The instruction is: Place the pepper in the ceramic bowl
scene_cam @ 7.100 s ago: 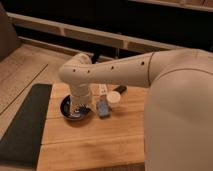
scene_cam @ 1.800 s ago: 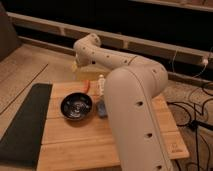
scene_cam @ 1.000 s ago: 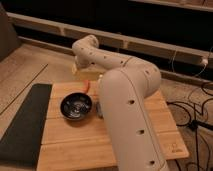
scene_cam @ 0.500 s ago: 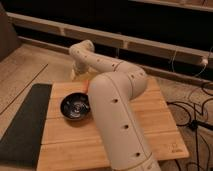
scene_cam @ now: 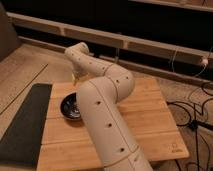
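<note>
The ceramic bowl (scene_cam: 69, 107), black and glossy with pale streaks inside, sits on the left part of the wooden table (scene_cam: 150, 117). My arm partly covers its right side. The arm (scene_cam: 107, 105) rises from the bottom of the camera view, bends at a joint near the back (scene_cam: 76, 51) and comes down again. The gripper (scene_cam: 76, 78) is at the arm's end, low over the table's far edge just behind the bowl, and mostly hidden by the arm. The pepper is not in view.
A dark mat (scene_cam: 22, 125) lies to the left of the table. Cables (scene_cam: 196, 107) run over the floor on the right. A long ledge (scene_cam: 150, 47) crosses the back. The arm hides the table's middle.
The arm has swung left and nearer the camera, and now covers the middle of the table and the bowl's right edge. The bowl has not moved.
</note>
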{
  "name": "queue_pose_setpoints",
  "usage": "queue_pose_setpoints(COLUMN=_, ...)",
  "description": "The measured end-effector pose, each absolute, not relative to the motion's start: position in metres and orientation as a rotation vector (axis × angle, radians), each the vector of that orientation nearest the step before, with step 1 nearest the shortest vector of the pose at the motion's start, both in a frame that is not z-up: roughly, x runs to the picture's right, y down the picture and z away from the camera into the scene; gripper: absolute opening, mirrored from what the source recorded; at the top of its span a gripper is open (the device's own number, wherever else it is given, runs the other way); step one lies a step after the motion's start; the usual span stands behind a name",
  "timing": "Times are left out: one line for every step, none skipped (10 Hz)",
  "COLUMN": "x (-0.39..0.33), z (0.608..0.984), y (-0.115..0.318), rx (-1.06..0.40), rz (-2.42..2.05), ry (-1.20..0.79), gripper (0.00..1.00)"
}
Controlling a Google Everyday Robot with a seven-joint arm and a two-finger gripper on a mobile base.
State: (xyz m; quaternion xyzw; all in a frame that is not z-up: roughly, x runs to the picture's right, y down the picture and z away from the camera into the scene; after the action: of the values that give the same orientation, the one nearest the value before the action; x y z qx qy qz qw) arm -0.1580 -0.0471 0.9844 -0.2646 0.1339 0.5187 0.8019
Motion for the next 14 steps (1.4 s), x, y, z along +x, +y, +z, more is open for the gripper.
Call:
queue_pose_setpoints(x=-0.159, z=0.99, y=-0.043, rx=-0.581, rz=1.133, ry=0.302, gripper=0.65)
queue_pose_setpoints(x=-0.158, z=0.992, y=-0.041, rx=-0.588, rz=1.144, ry=0.316, gripper=0.65)
queue_pose_setpoints(x=-0.156, z=0.995, y=-0.039, rx=-0.596, rz=1.157, ry=0.332, gripper=0.65)
queue_pose_setpoints(x=-0.158, z=0.997, y=-0.039, rx=-0.599, rz=1.163, ry=0.333, gripper=0.65)
queue_pose_setpoints(x=-0.157, z=0.997, y=-0.039, rx=-0.599, rz=1.163, ry=0.334, gripper=0.65)
queue_pose_setpoints(x=-0.157, z=0.997, y=-0.038, rx=-0.6, rz=1.163, ry=0.335, gripper=0.65)
queue_pose_setpoints(x=-0.157, z=0.997, y=-0.038, rx=-0.599, rz=1.162, ry=0.336, gripper=0.65)
queue_pose_setpoints(x=-0.157, z=0.996, y=-0.041, rx=-0.592, rz=1.161, ry=0.33, gripper=0.65)
queue_pose_setpoints(x=-0.157, z=0.996, y=-0.049, rx=-0.571, rz=1.156, ry=0.306, gripper=0.65)
queue_pose_setpoints(x=-0.16, z=0.995, y=-0.062, rx=-0.541, rz=1.145, ry=0.259, gripper=0.65)
queue_pose_setpoints(x=-0.165, z=0.993, y=-0.072, rx=-0.52, rz=1.132, ry=0.193, gripper=0.65)
queue_pose_setpoints(x=-0.166, z=0.992, y=-0.074, rx=-0.515, rz=1.128, ry=0.163, gripper=0.65)
queue_pose_setpoints(x=-0.167, z=0.99, y=-0.071, rx=-0.523, rz=1.13, ry=0.137, gripper=0.65)
queue_pose_setpoints(x=-0.164, z=0.99, y=-0.062, rx=-0.54, rz=1.137, ry=0.124, gripper=0.65)
